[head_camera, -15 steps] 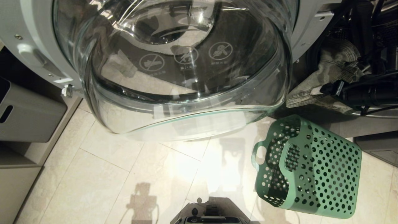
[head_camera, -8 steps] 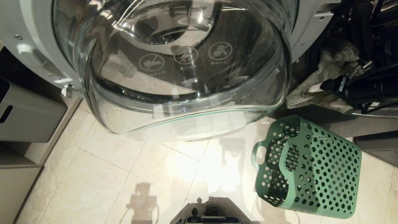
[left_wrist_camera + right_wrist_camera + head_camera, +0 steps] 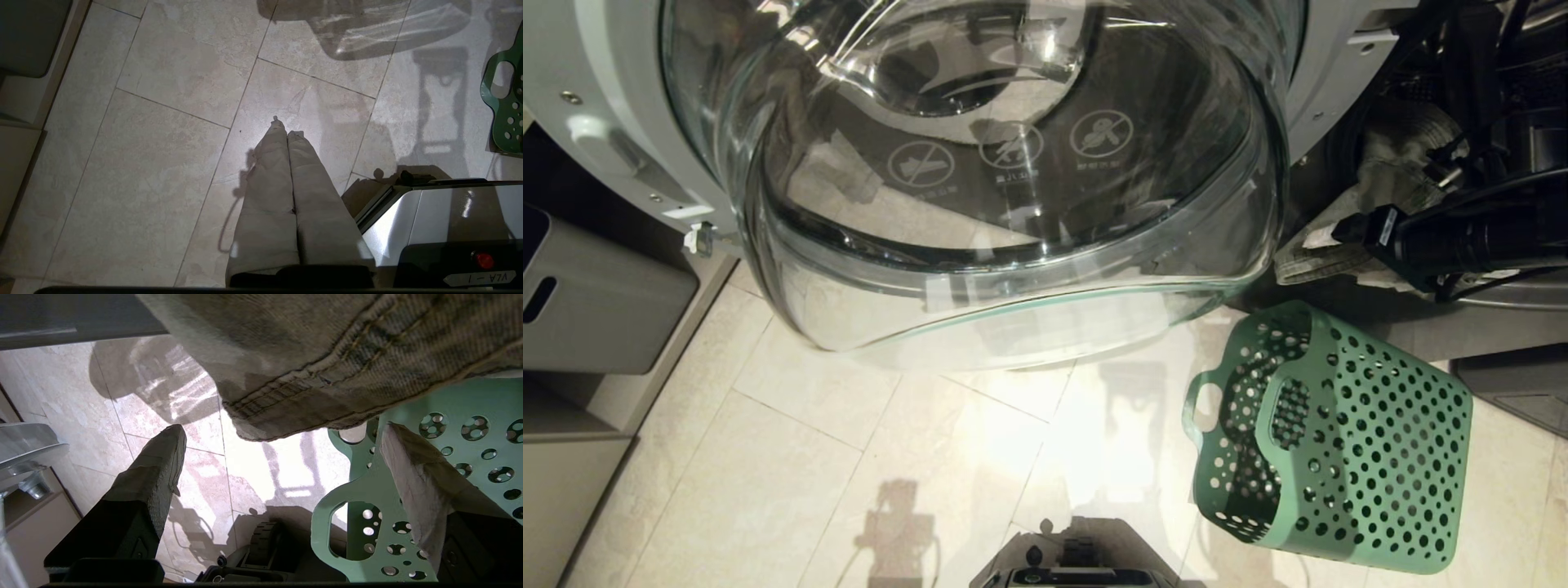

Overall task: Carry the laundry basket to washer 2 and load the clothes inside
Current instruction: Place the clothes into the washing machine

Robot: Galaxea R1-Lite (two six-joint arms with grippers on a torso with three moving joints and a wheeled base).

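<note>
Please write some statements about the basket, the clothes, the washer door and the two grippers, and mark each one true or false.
1. The laundry basket stands on the floor with no clothes inside. True.
2. The washer door is closed. False: the glass door is swung open.
3. The clothes lie at the washer opening, outside the basket. True.
4. The right gripper is clamped on the clothes. False: its jaws stand wide apart, with the denim beyond the fingertips.
5. The left gripper holds the basket handle. False: its jaws are shut on nothing, above bare floor tiles.
</note>
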